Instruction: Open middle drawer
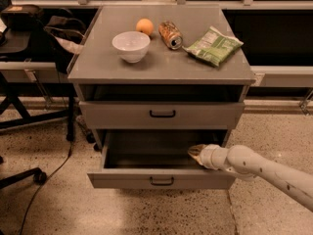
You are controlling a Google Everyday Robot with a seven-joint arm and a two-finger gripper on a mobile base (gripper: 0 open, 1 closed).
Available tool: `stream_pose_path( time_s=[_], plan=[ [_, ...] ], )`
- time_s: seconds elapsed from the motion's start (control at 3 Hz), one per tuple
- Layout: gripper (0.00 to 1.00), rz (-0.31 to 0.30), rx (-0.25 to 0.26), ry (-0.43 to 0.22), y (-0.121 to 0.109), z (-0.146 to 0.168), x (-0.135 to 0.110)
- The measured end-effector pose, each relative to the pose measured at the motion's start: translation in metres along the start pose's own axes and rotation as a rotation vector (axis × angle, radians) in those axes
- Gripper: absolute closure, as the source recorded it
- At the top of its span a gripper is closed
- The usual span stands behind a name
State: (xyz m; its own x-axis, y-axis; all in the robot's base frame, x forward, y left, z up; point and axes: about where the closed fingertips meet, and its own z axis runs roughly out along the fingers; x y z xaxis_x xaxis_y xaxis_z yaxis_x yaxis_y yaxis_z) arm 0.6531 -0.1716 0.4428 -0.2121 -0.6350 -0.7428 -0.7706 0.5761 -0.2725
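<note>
**One drawer out, gripper inside**

The gripper (194,151) pokes into the right side of the middle drawer (128,179), which is pulled well out, its handle (161,180) down to the gripper's left. Whether it grips anything, can't tell. The upper drawer (117,114) is just above, the bowl (130,45) higher, to the left.

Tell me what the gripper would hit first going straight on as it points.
The gripper points toward the picture's left inside the pulled-out grey metal middle drawer. Nothing shows in its line, so it would probably meet the drawer's floor first; depth is unclear.
</note>
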Motion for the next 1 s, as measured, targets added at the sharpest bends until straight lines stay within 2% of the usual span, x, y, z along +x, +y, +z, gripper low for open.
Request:
stream_pose_path(
  time_s=[0.33, 0.67, 1.0],
  plan=[
    [1.00, 0.000, 0.000, 0.000, 0.000, 0.000, 0.000],
    [1.00, 0.000, -0.059, 0.007, 0.023, -0.005, 0.010],
    [1.00, -0.001, -0.081, 0.003, 0.039, -0.016, 0.013]
  ],
)
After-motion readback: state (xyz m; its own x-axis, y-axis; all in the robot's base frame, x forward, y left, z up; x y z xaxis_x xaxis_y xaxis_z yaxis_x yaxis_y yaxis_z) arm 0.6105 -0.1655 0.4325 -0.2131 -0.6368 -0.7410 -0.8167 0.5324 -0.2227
